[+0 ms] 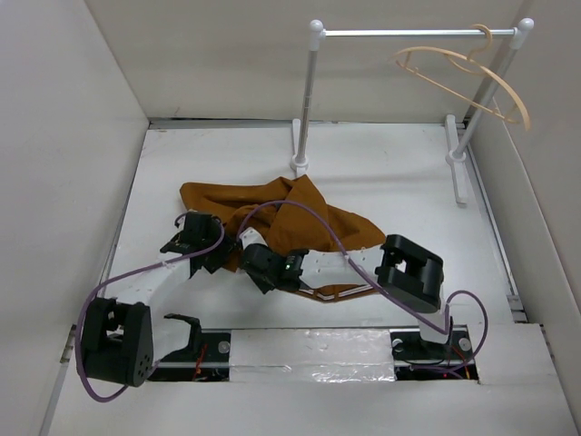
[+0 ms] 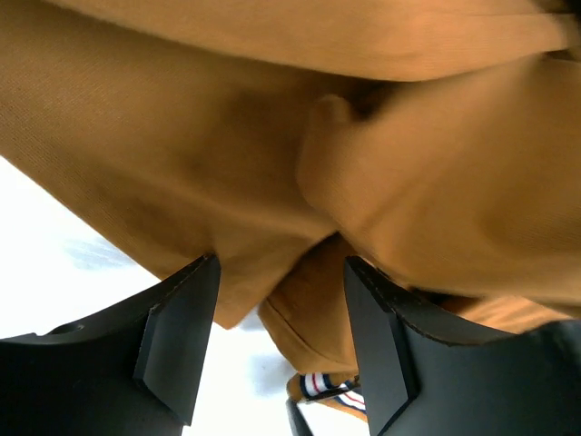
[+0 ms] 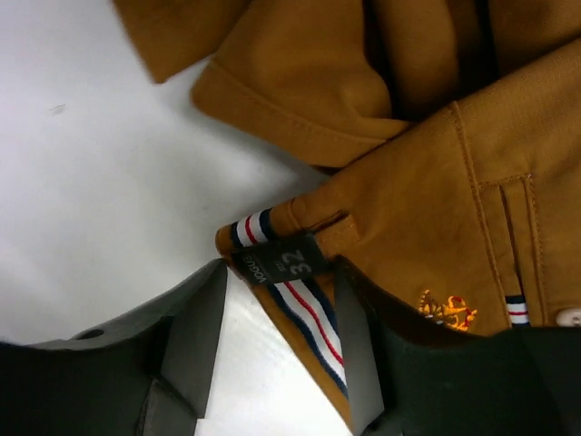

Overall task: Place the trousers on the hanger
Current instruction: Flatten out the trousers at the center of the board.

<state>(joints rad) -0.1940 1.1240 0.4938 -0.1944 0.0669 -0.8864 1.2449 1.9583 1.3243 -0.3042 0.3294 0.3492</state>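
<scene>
The rust-brown trousers lie crumpled on the white table, mid-left. The beige hanger hangs by its hook at the right end of the rail, far from both arms. My left gripper is at the trousers' near-left edge. In the left wrist view it is open, with a fold of trousers between and beyond its fingers. My right gripper is at the near edge of the cloth. In the right wrist view it is open, with the striped waistband corner and its size label between the jaws.
A white-and-metal rail stand stands at the back, with feet on the table. White walls enclose the left, back and right. A shiny tape strip runs along the front edge between the arm bases.
</scene>
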